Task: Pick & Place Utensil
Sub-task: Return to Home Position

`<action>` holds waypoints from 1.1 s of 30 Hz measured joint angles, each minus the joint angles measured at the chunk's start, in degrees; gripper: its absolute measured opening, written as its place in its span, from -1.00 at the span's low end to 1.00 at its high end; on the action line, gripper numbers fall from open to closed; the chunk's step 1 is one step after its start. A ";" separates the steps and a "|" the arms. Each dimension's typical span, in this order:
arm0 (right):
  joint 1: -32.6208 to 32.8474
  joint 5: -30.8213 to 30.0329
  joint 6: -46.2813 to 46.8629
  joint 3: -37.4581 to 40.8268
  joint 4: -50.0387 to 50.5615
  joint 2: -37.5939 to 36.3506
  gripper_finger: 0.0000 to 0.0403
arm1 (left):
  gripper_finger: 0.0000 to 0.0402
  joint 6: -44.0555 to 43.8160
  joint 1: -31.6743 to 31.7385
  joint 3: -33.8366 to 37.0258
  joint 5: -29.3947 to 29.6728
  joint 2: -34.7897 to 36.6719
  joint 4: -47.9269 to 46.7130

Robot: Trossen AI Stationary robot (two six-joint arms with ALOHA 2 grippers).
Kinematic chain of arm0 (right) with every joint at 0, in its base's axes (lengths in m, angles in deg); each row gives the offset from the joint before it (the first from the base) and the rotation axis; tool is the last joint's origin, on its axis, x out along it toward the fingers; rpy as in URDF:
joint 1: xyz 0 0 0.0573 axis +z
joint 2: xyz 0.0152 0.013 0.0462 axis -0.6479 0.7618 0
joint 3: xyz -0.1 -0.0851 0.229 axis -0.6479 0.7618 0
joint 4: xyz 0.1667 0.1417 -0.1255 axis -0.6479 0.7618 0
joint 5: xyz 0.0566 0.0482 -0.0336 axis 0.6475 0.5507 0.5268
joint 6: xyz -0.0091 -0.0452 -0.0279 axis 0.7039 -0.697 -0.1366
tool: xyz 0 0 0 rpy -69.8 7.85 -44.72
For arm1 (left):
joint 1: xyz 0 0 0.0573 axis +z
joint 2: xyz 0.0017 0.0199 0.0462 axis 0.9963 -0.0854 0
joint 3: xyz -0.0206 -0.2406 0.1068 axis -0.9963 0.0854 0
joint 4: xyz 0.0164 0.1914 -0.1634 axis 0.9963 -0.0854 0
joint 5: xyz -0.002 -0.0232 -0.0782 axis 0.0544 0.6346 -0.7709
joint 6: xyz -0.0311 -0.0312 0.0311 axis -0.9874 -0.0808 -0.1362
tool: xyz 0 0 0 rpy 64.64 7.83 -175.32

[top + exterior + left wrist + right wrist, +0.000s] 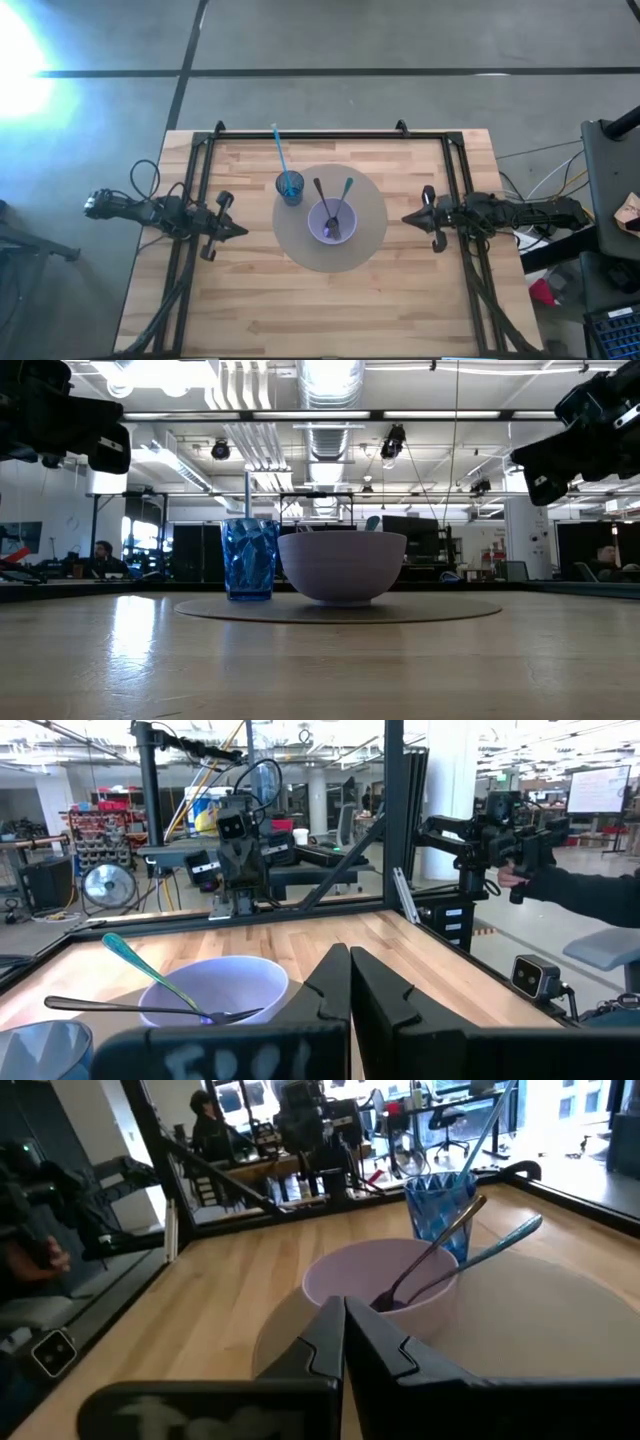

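Observation:
A lavender bowl [332, 222] stands on a round grey mat [370, 250] at the table's middle. Two utensils lean in the bowl with their handles over the far rim: a dark fork [440, 1240] and a teal-handled spoon [500, 1245]. A blue faceted cup [290, 187] with a blue straw [279, 150] stands on the mat's far left part. My left gripper [240, 230] hovers shut to the left of the mat, pointing level at the bowl. My right gripper [408, 218] hovers shut to the right of the mat, also level. Neither holds anything.
A black metal frame [330, 133] runs along the table's far edge and both sides behind the arms. Bare wood lies between each gripper and the mat and along the near edge. A person's sleeve [585, 890] shows beyond the table in the left wrist view.

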 joint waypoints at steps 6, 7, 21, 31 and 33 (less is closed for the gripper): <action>0.00 0.00 0.63 0.00 -0.15 -0.07 -0.96 | -0.99 0.00 0.03 0.00 -0.01 0.00 -0.05; 0.00 0.00 0.63 0.00 -0.13 -0.04 -0.96 | -0.99 0.00 0.03 0.02 -0.01 0.00 -0.05; 0.00 0.00 -2.99 0.00 -0.13 -0.02 -0.96 | -0.99 0.00 0.02 0.02 -0.03 0.00 -0.09; 0.00 0.00 -3.21 0.00 -0.13 -0.02 -0.96 | -0.99 0.00 0.02 0.02 -0.06 -0.02 -0.09; 0.00 0.00 -3.29 0.00 -0.12 -0.02 -0.96 | -0.99 0.00 0.02 0.02 -0.06 0.00 -0.09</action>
